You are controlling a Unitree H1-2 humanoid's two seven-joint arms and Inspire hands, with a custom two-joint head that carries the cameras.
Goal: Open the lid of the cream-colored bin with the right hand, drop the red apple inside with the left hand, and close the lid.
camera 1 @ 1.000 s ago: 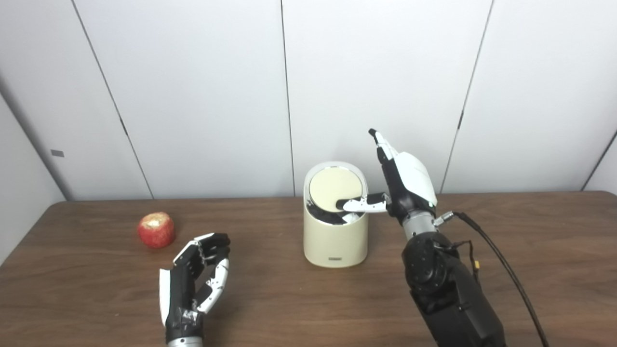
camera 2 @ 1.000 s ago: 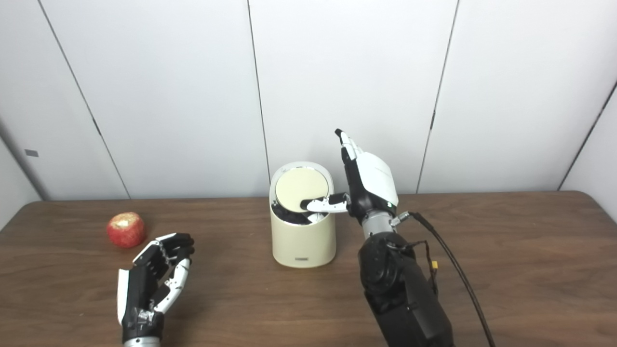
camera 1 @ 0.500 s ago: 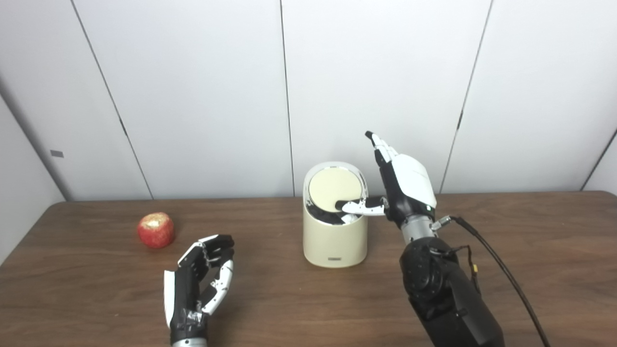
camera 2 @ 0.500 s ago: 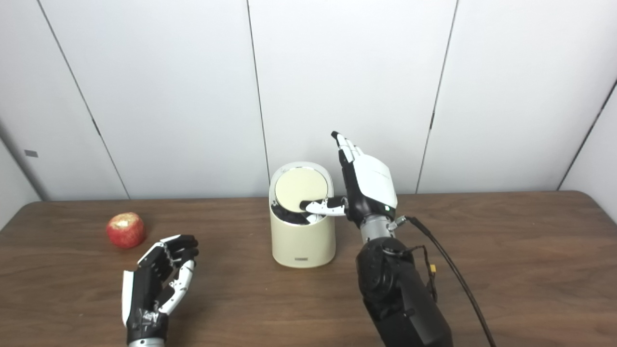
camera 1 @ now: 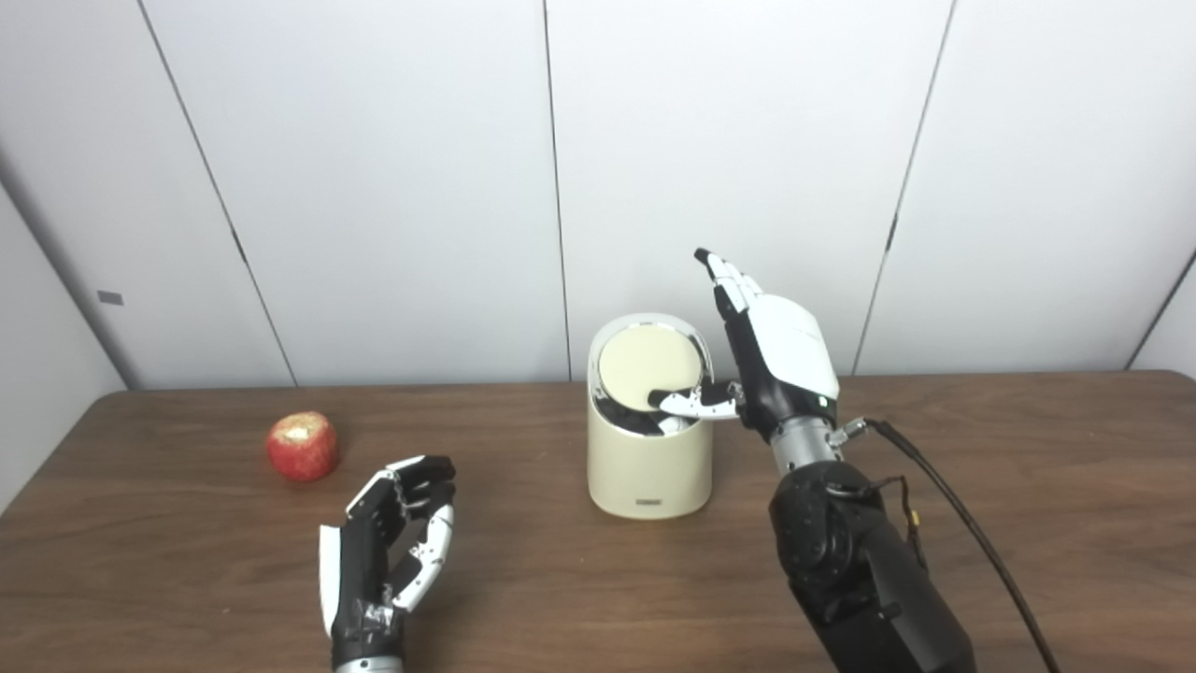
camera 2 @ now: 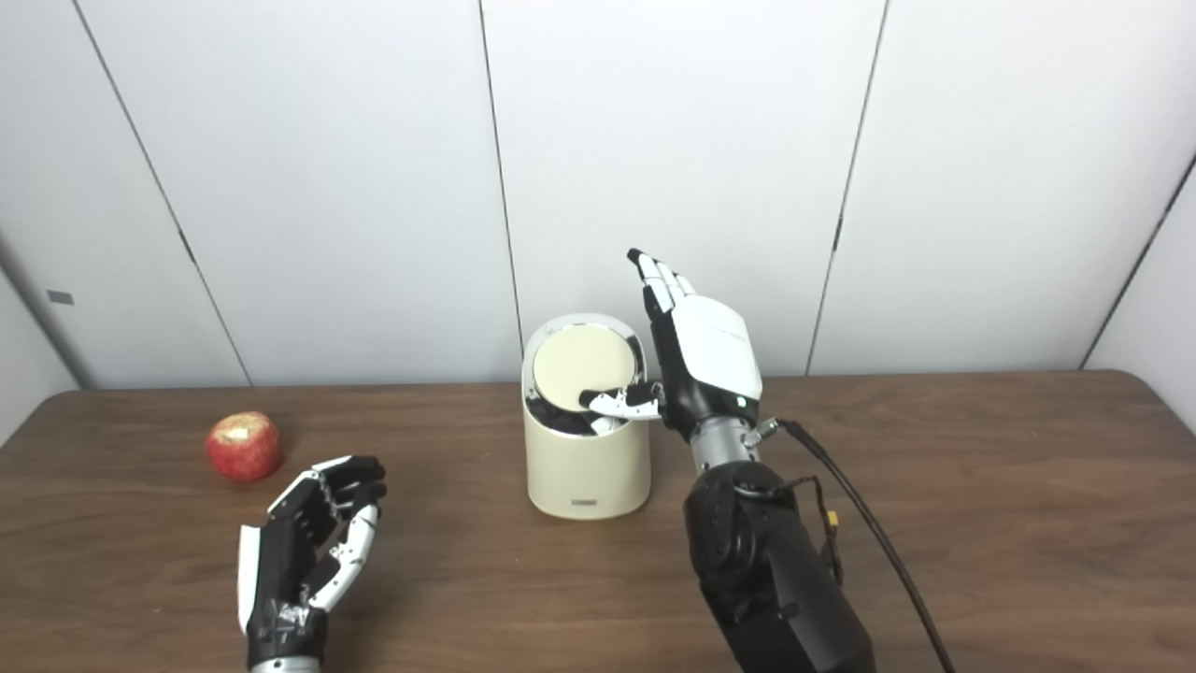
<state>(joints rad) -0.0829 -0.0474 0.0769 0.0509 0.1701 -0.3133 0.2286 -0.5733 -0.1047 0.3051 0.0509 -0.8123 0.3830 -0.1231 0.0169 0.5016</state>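
Right robot hand [camera 1: 775, 360] stands upright just beside the cream-coloured, round plastic bin [camera 1: 648, 463], fingers extended and apart, grasping nothing; its thumb reaches across the bin's rim and touches the lower edge of the round cream lid [camera 1: 647, 366], which is still shut, with a glossy dark rim showing at the front. Left robot hand [camera 1: 388, 551] hovers above the dark wooden counter [camera 1: 1028, 449], in front and to the left of the bin, fingers loosely curled and empty. Red apple [camera 1: 302, 446] rests on the counter well to the left of the bin, behind the left robot hand and apart from it. Assessment: the lid-opening step is in hand but not yet done; the apple is not yet picked up. The next move appears to call for the thumb to get the lid open before the left robot hand reaches back to the apple and closes around it.
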